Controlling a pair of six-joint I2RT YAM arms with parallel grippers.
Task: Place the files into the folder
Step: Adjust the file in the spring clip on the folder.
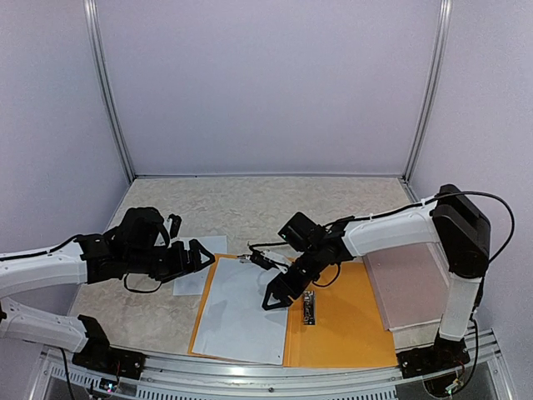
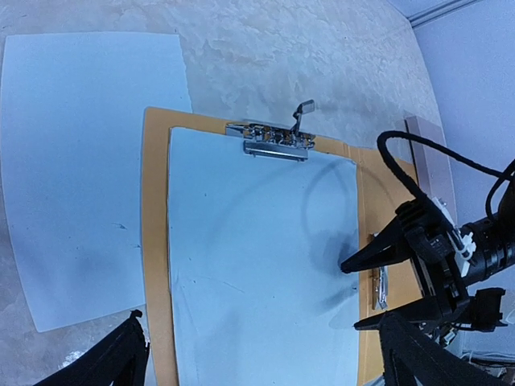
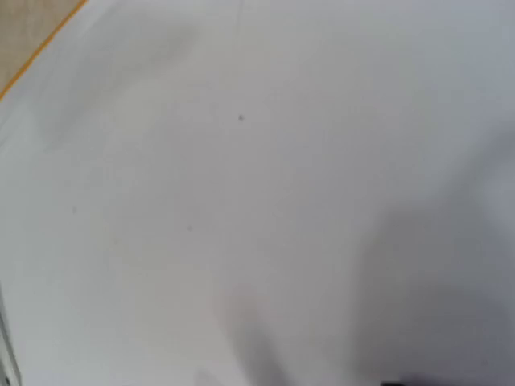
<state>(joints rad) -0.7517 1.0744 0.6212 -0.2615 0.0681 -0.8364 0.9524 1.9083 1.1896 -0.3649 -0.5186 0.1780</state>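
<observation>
At the near edge of the table (image 1: 250, 208) the folder (image 1: 350, 325) is seen lying open and flat, its orange inside turned up. One of the files, a white sheet (image 1: 241, 312), is laid on the folder's left half, with orange showing along its left side. A small metal clip (image 1: 308, 307) is set along the middle of the folder, just right of that sheet. The right gripper (image 1: 279, 298) is held low over the sheet's right edge, beside the clip; its fingers (image 2: 354, 264) are spread apart with nothing seen between them – whether the tips touch the paper cannot be told. From the right wrist little but blurred white paper is made out, with a sliver of orange at the upper left. Further back and to the left, the left gripper (image 1: 200, 257) is held above the table with its fingers (image 2: 121, 354) spread wide and nothing gripped. Below it a second white sheet (image 1: 193, 282) is left on the table outside the folder, just beside its left edge. A metal clamp (image 2: 273, 141) is seen at the folder's far edge, where the first sheet ends. To the right, a pinkish-brown board (image 1: 412, 287) is laid flat just beside the folder.
</observation>
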